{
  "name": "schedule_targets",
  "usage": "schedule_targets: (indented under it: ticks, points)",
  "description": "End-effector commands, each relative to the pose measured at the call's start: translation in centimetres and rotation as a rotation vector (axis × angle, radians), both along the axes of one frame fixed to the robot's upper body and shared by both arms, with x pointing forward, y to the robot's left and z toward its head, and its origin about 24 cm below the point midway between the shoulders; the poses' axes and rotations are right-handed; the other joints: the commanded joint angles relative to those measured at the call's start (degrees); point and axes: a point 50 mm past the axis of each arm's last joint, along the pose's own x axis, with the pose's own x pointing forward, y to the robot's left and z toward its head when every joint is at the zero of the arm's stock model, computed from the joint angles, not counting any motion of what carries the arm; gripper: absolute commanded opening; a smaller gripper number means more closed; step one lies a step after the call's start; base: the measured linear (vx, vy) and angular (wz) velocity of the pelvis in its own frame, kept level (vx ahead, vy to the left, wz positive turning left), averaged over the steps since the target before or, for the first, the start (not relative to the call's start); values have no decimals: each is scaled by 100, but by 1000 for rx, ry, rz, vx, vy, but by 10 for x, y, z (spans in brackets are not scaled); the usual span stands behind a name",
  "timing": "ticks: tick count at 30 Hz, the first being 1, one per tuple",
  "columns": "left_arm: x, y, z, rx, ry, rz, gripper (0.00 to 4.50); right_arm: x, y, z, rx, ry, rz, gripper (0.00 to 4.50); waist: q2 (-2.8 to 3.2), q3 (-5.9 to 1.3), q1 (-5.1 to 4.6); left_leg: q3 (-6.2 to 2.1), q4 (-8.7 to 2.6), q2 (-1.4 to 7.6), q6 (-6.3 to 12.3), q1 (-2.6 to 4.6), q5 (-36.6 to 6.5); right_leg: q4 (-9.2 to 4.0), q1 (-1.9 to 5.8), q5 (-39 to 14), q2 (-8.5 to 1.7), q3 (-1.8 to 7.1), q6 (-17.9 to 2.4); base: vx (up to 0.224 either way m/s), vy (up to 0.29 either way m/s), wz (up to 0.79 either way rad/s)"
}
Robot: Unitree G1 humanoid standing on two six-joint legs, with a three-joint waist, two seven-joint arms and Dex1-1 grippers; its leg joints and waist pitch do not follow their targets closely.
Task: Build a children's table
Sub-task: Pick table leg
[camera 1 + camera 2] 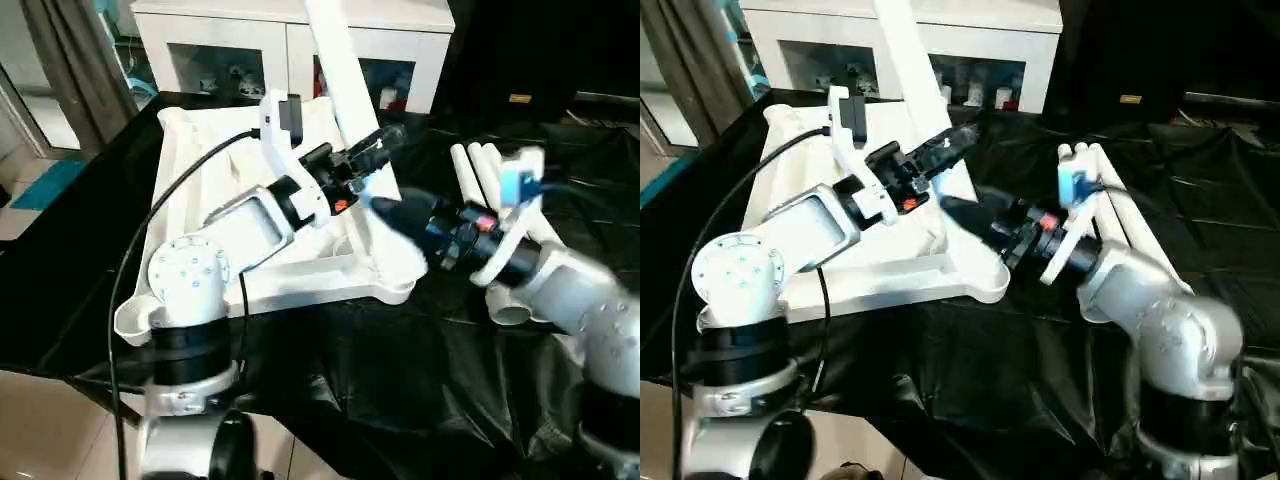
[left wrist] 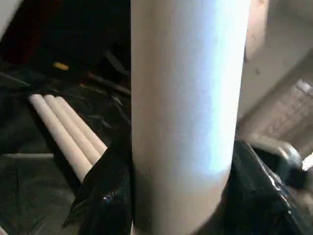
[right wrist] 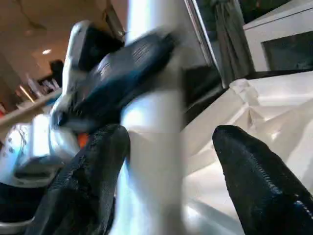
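Tabletop (image 1: 200,170): white, upside down on the black cloth (image 1: 380,400), ribbed underside up, ahead of my left arm. Leg (image 1: 340,80): white tube standing at a tilt in the top's near right corner socket, leaning away toward the cabinet (image 1: 300,45). My left gripper (image 1: 365,150): fingers pinching that leg from both sides. My right gripper (image 1: 385,212): fingers (image 3: 254,176) spread around the same leg lower down, one touching it, the other apart. Three spare legs (image 1: 1120,215): lying side by side on the cloth, just beyond my right forearm. Cabinet: small items behind its glass, too small to identify.
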Motion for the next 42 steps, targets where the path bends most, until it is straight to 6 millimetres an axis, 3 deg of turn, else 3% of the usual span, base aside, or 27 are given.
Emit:
schedule_targets:
  ticks: [1,3,7,8,13,14,20,21,25,26,32,33,34,36,38,42]
  points:
    - [-5,-6,4,-4,-41,-93,194,-3,-3,3,23,15,60,313,-66,-507,20,-53,-384,173,314,44,-572,-461,359,-1586,-269,189,-960,0,0,0]
    - [-10,-9,10,-24,-79,-166,194,-6,-2,1,1,36,109,313,-30,-500,19,-55,-380,167,346,47,-541,-463,362,-1505,-262,188,-992,0,0,0]
    - [-16,-15,17,-41,-114,-242,194,-12,2,-3,-31,60,175,313,-32,-488,15,-56,-385,186,349,46,-613,-461,367,-1492,-273,184,-1106,0,0,0]
    - [-16,-18,17,-38,-117,-254,194,-14,4,-3,-26,61,199,313,-6,-476,19,-60,-391,187,332,50,-672,-474,364,-1619,-280,184,-1090,0,0,0]
    - [-16,-21,17,-36,-121,-270,194,-17,8,-2,-11,62,234,313,-28,-477,6,-70,-400,190,283,51,-741,-500,360,-1818,-277,176,-1012,0,0,0]
    - [-15,-24,17,-39,-126,-280,194,-20,11,-4,-22,74,266,313,-4,-471,9,-66,-400,189,264,65,-796,-520,346,-1893,-279,178,-1011,0,0,0]
    - [-16,-28,18,-60,-143,-313,194,-25,17,-16,-96,119,309,313,-17,-478,12,-76,-409,196,221,46,-796,-508,367,-1810,-287,180,-988,0,0,0]
    - [-17,-28,18,-62,-149,-321,194,-25,18,-18,-106,127,311,286,-28,-479,8,-77,-412,199,218,46,-801,-505,369,-1812,-288,181,-995,0,0,0]
    - [-18,-28,19,-64,-155,-329,194,-25,19,-21,-110,144,306,256,-29,-478,2,-73,-406,199,229,49,-812,-509,361,-1860,-292,183,-1011,0,0,0]
    - [-18,-27,18,-63,-156,-326,194,-24,19,-20,-109,143,303,247,-52,-485,4,-67,-403,200,236,54,-804,-512,361,-1865,-292,184,-1012,0,0,0]
    - [-17,-25,16,-58,-158,-310,194,-20,21,-20,-107,130,267,211,-35,-482,4,-69,-406,199,225,47,-796,-509,353,-1895,-295,183,-992,0,0,0]
    - [-16,-25,16,-56,-156,-298,194,-18,22,-21,-116,123,249,211,-73,-507,1,-68,-400,202,227,45,-771,-502,371,-1876,-296,181,-988,0,0,0]
    - [-15,-24,15,-55,-154,-288,194,-17,22,-21,-124,117,237,208,-48,-503,8,-73,-404,210,221,40,-727,-492,361,-1834,-303,182,-990,0,0,0]
    - [-13,-23,15,-49,-147,-253,264,-14,24,-22,-143,105,199,205,-47,-517,9,-72,-401,214,217,42,-693,-478,364,-1754,-304,185,-1008,0,0,0]
    - [-9,-22,14,-18,-152,-193,264,-12,26,-22,-161,91,164,204,-30,-517,3,-70,-400,213,196,51,-692,-476,354,-1726,-296,186,-1021,0,0,0]
    - [-1,-22,9,78,-136,-39,307,-9,30,-22,-194,73,112,202,-37,-525,-2,-69,-398,213,142,54,-721,-474,367,-1700,-297,193,-979,0,0,0]
